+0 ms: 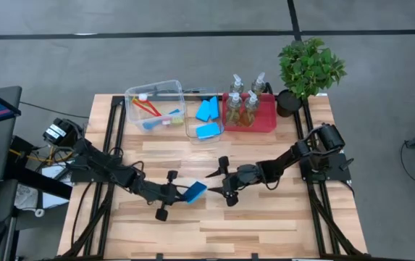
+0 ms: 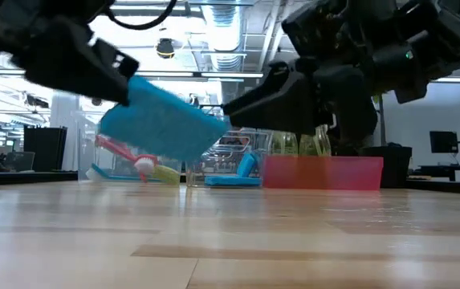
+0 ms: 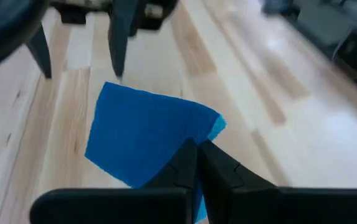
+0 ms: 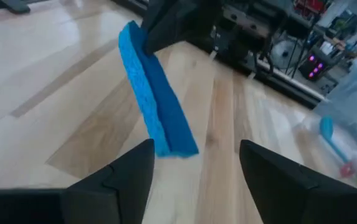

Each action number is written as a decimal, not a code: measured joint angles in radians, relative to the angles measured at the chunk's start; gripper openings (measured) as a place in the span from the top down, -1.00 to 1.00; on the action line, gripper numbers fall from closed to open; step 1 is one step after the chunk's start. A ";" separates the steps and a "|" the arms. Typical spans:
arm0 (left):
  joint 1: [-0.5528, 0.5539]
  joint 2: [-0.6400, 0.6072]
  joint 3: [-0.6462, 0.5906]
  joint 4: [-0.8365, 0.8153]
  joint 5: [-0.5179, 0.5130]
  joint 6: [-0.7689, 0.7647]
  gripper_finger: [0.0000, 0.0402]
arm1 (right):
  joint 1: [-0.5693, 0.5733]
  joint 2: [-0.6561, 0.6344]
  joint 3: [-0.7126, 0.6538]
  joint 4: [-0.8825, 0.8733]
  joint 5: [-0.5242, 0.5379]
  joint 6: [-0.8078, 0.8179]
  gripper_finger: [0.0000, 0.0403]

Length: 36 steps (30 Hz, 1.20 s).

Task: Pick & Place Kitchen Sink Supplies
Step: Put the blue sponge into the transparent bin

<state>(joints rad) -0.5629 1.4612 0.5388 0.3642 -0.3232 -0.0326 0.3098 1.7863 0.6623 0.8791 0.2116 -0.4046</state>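
Note:
My left gripper [image 1: 180,193] is shut on a flat blue sponge [image 1: 196,191] near the middle of the table, and the sponge [image 2: 161,122] is up in the air. My right gripper [image 1: 225,181] is open just right of it, its fingers facing the sponge [image 4: 156,93] without touching. Three more blue sponges [image 1: 207,119] lie in a clear bin. Red, green and blue brushes [image 1: 155,110] lie in the other clear bin. Several pump bottles [image 1: 242,101] of yellow-green liquid stand in the red tray [image 1: 265,122]. My left gripper pinches the sponge between its two fingers [image 3: 218,171] at the edge nearest the arm [image 3: 177,149], coming in from the table's left. The sponge is lifted clear of the table and tilted, its free end [image 2: 205,132] sloping down toward the right gripper.
The two clear bins [image 1: 143,90] and the red tray sit in a row along the far edge, with a potted plant [image 1: 308,67] at the far right corner. Bare wood [image 1: 265,225] stretches along the near side. A desk with screens stands left of the table.

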 joint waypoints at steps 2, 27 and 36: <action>0.030 0.000 0.000 0.047 0.046 0.000 0.96 | 0.004 0.000 0.007 0.000 0.000 -0.014 -0.14; 0.178 0.000 0.000 0.246 0.254 0.055 0.95 | 0.011 0.000 0.018 0.043 -0.027 -0.014 0.44; 0.176 0.000 0.000 0.248 0.212 0.055 0.83 | 0.010 0.001 0.018 0.046 -0.028 0.025 0.91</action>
<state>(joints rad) -0.3866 1.4609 0.5392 0.6126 -0.1116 0.0223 0.3199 1.7872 0.6800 0.9249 0.1831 -0.3793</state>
